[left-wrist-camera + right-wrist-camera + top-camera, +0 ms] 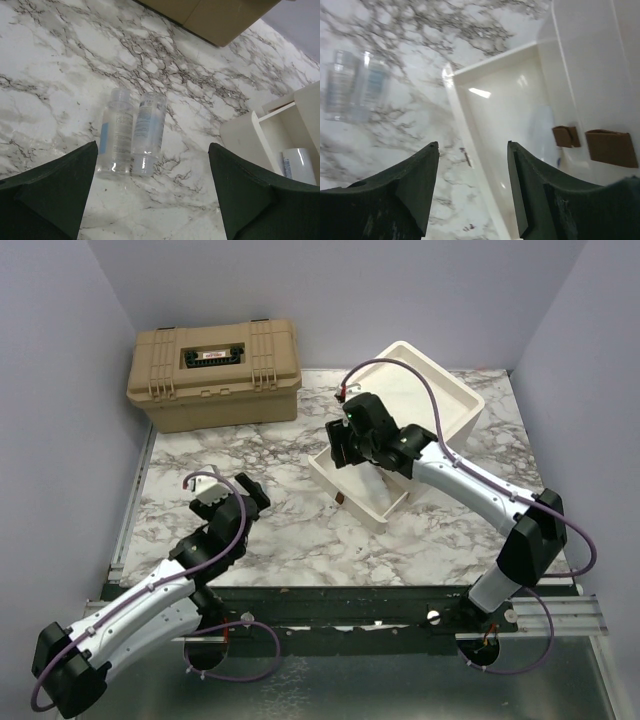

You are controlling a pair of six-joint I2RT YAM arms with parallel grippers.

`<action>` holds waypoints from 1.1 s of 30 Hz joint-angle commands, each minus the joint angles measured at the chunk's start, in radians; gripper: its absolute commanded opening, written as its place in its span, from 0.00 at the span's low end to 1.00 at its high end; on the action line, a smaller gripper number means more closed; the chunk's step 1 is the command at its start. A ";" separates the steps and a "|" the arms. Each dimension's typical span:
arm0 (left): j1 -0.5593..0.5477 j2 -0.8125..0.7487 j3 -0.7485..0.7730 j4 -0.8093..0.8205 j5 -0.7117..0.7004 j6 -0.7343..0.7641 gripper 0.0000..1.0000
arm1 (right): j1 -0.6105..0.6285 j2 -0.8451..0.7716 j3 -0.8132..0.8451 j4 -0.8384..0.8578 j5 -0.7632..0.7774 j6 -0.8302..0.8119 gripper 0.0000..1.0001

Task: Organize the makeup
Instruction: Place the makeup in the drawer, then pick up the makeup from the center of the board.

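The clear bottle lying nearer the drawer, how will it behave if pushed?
The clear bottle looks round and lies on its side on smooth marble, so it probably rolls. Seemingly touching the second bottle, it may shove that too.

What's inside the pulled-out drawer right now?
One whitish bottle shows in the drawer. From above, the right hand covers the drawer's far part, so anything there is hidden.

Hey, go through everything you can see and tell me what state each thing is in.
Toolbox: lid shut.
Drawer: pulled open.
Two clear bottles: lying flat, side by side.
Left gripper: open, empty.
Right gripper: open, empty, over the drawer.
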 commanded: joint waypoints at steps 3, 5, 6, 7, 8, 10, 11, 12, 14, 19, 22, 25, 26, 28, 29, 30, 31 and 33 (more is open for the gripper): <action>0.055 0.041 0.023 -0.022 0.130 -0.047 0.96 | 0.011 -0.057 -0.084 0.224 -0.156 0.197 0.63; 0.103 0.027 0.022 -0.013 0.190 -0.056 0.96 | 0.021 -0.038 -0.069 0.222 -0.162 0.218 0.63; 0.135 0.014 0.020 -0.003 0.227 -0.054 0.97 | 0.026 -0.025 -0.058 0.216 -0.165 0.226 0.63; 0.171 0.004 0.015 0.014 0.271 -0.045 0.97 | 0.031 -0.010 -0.048 0.211 -0.170 0.234 0.63; 0.210 -0.003 0.012 0.024 0.321 -0.036 0.97 | 0.036 0.002 -0.038 0.209 -0.176 0.242 0.63; 0.303 0.006 0.016 0.028 0.430 -0.019 0.99 | 0.050 0.030 -0.020 0.206 -0.188 0.260 0.63; 0.348 0.018 0.018 0.035 0.487 0.000 0.99 | 0.057 0.043 -0.010 0.204 -0.191 0.272 0.63; 0.389 0.030 0.020 0.039 0.539 0.018 0.99 | 0.065 0.058 -0.001 0.205 -0.195 0.289 0.63; 0.462 0.054 0.034 0.023 0.606 0.026 0.99 | 0.079 0.080 0.009 0.219 -0.207 0.309 0.63; 0.603 0.096 0.045 0.032 0.751 0.010 0.99 | 0.124 0.169 0.048 0.273 -0.227 0.373 0.62; 0.679 0.131 0.043 0.028 0.841 -0.015 0.99 | 0.155 0.258 0.125 0.264 -0.227 0.389 0.62; 0.707 0.139 0.048 0.016 0.879 -0.006 0.99 | 0.169 0.356 0.216 0.220 -0.284 0.414 0.62; 0.711 0.136 0.050 0.011 0.876 -0.006 0.99 | 0.173 0.385 0.242 0.196 -0.286 0.424 0.62; 0.717 0.130 0.053 0.003 0.868 -0.011 0.99 | 0.178 0.425 0.276 0.183 -0.281 0.437 0.62; 0.719 0.127 0.053 -0.001 0.866 -0.013 0.99 | 0.181 0.437 0.280 0.188 -0.273 0.442 0.62; 0.719 0.124 0.051 -0.003 0.864 -0.018 0.99 | 0.185 0.447 0.283 0.195 -0.271 0.444 0.62; 0.721 0.122 0.048 -0.003 0.864 -0.023 0.99 | 0.187 0.460 0.289 0.196 -0.273 0.446 0.62; 0.722 0.120 0.043 -0.005 0.863 -0.026 0.99 | 0.191 0.487 0.311 0.183 -0.284 0.437 0.62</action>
